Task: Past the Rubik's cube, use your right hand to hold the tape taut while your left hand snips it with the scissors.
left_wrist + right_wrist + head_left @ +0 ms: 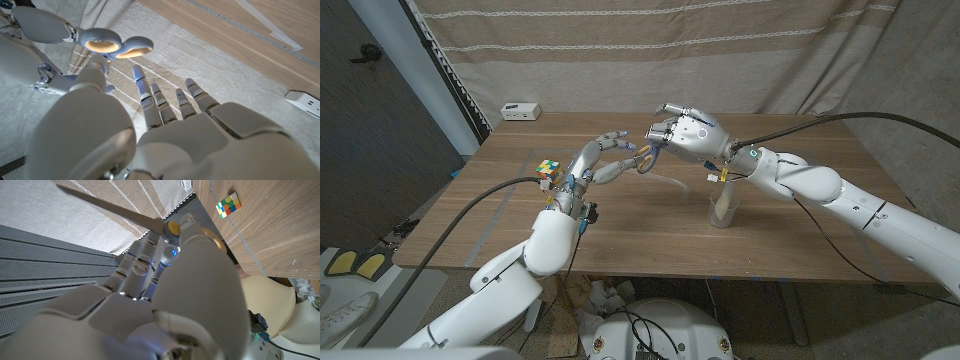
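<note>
Right hand's fingers (665, 128) around scissors (647, 158), beside left hand (605, 158).

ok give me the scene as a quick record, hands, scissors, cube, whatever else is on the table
right hand: raised over the table, holds the scissors at the handle end
scissors: in the air, handle loops pointing toward the left hand
left hand: holds nothing, fingers spread, reaching toward the handle loops; contact not clear
Rubik's cube: on the table, beside the left forearm
clear cup: upright, below the right wrist
white box: far left corner
tape: cannot make it out
cut: not yet begun
</note>
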Controlling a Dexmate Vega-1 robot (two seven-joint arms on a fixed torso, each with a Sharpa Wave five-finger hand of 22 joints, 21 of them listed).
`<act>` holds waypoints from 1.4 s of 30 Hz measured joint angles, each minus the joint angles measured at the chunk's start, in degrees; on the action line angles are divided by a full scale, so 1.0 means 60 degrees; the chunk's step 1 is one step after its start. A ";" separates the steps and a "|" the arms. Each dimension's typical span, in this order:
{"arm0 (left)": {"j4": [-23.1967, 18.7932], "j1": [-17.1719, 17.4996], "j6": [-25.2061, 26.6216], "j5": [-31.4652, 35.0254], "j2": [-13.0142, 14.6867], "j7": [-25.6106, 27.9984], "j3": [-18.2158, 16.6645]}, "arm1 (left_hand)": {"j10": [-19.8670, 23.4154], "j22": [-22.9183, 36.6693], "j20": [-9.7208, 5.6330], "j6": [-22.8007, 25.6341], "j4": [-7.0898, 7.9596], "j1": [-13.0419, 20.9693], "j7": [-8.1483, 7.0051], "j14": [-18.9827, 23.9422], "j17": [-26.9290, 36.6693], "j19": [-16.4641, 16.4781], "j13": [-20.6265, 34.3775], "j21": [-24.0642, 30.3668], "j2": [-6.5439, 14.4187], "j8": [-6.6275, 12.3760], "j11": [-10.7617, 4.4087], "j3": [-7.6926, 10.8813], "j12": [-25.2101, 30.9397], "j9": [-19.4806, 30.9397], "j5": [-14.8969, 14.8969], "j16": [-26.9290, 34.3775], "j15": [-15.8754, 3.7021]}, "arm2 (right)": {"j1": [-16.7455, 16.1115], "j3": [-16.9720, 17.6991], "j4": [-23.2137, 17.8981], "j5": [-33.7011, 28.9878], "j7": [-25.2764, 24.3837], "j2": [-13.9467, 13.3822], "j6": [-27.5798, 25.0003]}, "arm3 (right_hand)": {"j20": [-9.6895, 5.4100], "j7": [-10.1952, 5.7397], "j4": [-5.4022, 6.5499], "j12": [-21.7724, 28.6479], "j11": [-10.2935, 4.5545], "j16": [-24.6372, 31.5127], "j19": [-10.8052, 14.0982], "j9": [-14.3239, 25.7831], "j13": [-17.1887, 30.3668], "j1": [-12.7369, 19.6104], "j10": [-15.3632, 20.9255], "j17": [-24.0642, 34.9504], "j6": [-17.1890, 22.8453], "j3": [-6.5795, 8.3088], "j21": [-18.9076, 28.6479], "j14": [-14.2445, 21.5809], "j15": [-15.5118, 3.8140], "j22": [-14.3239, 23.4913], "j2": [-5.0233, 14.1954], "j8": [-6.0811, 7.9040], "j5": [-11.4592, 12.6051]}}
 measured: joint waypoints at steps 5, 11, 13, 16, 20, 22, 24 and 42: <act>-0.0002 0.0063 -0.0038 -0.0088 0.0002 0.0022 -0.0043 | 0.0000 0.0000 0.0036 0.0115 0.0029 0.0157 0.0115 0.0000 0.0000 0.0036 0.0000 0.0018 0.0022 0.0000 0.0000 -0.0028 0.0000 -0.0011 0.0000 0.0000 0.0000 | 0.0000 -0.0013 -0.0021 0.0000 0.0031 0.0012 -0.0016 | 0.0000 0.0000 -0.0001 0.0000 0.0050 -0.0052 0.0001 -0.0021 -0.0005 0.0000 -0.0050 0.0006 0.0000 -0.0001 0.0072 0.0000 -0.0001 0.0000 0.0000 0.0066 -0.0001; 0.0073 0.0127 -0.0189 -0.0274 -0.0017 0.0030 -0.0114 | -0.0159 0.0001 0.0052 0.0062 0.0028 0.0408 0.0169 0.0000 0.0000 0.0051 -0.0001 0.0037 0.0170 -0.0039 -0.0016 -0.0028 0.0001 -0.0056 -0.0001 0.0000 0.0000 | -0.0034 -0.0013 -0.0082 0.0003 0.0069 0.0007 -0.0049 | 0.0052 0.0001 -0.0008 0.0036 0.0049 -0.0064 -0.0051 -0.0033 -0.0038 0.0001 -0.0049 0.0040 -0.0001 -0.0008 0.0124 0.0001 -0.0001 -0.0035 -0.0001 0.0066 -0.0011; 0.0093 0.0129 -0.0216 -0.0306 -0.0024 0.0030 -0.0121 | -0.0222 0.0001 0.0052 0.0011 0.0028 0.0505 0.0144 0.0000 0.0001 0.0051 -0.0001 0.0037 0.0198 -0.0075 0.0015 -0.0028 0.0002 -0.0056 -0.0001 0.0000 0.0000 | -0.0044 -0.0013 -0.0100 0.0003 0.0069 0.0003 -0.0051 | 0.0017 0.0016 -0.0008 0.0036 0.0050 -0.0065 -0.0086 -0.0034 -0.0035 0.0001 -0.0049 0.0041 -0.0016 -0.0009 0.0159 0.0001 -0.0001 -0.0047 -0.0001 0.0066 -0.0012; 0.0141 0.0123 -0.0245 -0.0354 -0.0032 0.0022 -0.0125 | -0.0313 0.0001 0.0052 -0.0027 0.0028 0.0562 0.0183 0.0000 0.0004 0.0051 -0.0001 0.0037 0.0176 -0.0075 0.0106 -0.0027 -0.0007 -0.0056 -0.0001 0.0000 0.0000 | -0.0062 -0.0012 -0.0129 0.0003 0.0070 0.0000 -0.0054 | 0.0017 0.0016 -0.0009 0.0036 0.0005 -0.0071 -0.0086 -0.0037 -0.0045 0.0002 -0.0093 0.0041 -0.0016 -0.0010 0.0159 0.0001 -0.0001 -0.0047 -0.0001 0.0065 -0.0019; 0.0187 0.0046 -0.0245 -0.0320 -0.0032 0.0022 -0.0066 | -0.0444 0.0001 0.0052 0.0157 0.0029 0.0581 0.0217 0.0000 0.0026 0.0051 -0.0001 0.0037 0.0199 -0.0060 0.0102 -0.0028 -0.0035 -0.0056 -0.0002 0.0000 0.0000 | -0.0069 -0.0011 -0.0149 -0.0004 0.0069 -0.0001 -0.0055 | 0.0017 0.0016 -0.0014 0.0036 -0.0003 -0.0120 -0.0085 -0.0039 -0.0046 0.0002 -0.0101 0.0054 -0.0016 -0.0015 0.0195 0.0002 -0.0002 -0.0047 -0.0002 0.0065 -0.0021; 0.0197 0.0027 -0.0245 -0.0287 -0.0031 0.0021 -0.0051 | -0.0517 0.0020 0.0052 0.0340 0.0054 0.0581 0.0237 0.0001 0.0026 0.0051 -0.0014 0.0037 0.0199 0.0002 0.0098 -0.0053 -0.0034 -0.0055 -0.0002 0.0000 0.0000 | -0.0069 -0.0011 -0.0159 -0.0025 0.0069 0.0008 -0.0054 | 0.0017 -0.0033 -0.0014 0.0035 -0.0003 -0.0120 -0.0085 -0.0040 -0.0045 0.0002 -0.0100 0.0087 -0.0066 -0.0016 0.0231 0.0002 -0.0002 -0.0047 -0.0002 0.0065 -0.0033; 0.0229 -0.0052 -0.0246 -0.0257 -0.0018 0.0004 0.0022 | -0.0530 0.0025 0.0052 0.0393 0.0054 0.0631 0.0290 0.0001 0.0026 0.0051 -0.0027 0.0037 0.0148 0.0037 0.0084 -0.0052 -0.0034 -0.0055 -0.0017 0.0000 0.0000 | -0.0065 -0.0012 -0.0160 -0.0058 0.0069 0.0023 -0.0054 | 0.0016 -0.0033 -0.0019 0.0035 -0.0003 -0.0120 -0.0086 -0.0040 -0.0045 0.0002 -0.0100 0.0087 -0.0066 -0.0021 0.0266 0.0002 -0.0002 -0.0047 -0.0002 0.0071 -0.0039; 0.0259 -0.0294 -0.0048 -0.0106 0.0045 -0.0139 0.0327 | -0.0440 0.0024 0.0000 0.1121 0.0133 0.0781 0.0474 0.0001 0.0024 0.0102 -0.0073 0.0037 0.0148 0.0214 0.0065 -0.0131 0.0006 -0.0145 -0.0089 0.0000 0.0000 | 0.0052 -0.0130 -0.0084 -0.0138 0.0014 0.0137 -0.0023 | 0.0039 -0.0033 0.0015 0.0071 -0.0003 -0.0229 -0.0174 -0.0086 -0.0051 0.0003 -0.0099 0.0132 -0.0066 -0.0009 0.0413 0.0047 -0.0016 -0.0046 -0.0002 0.0146 -0.0018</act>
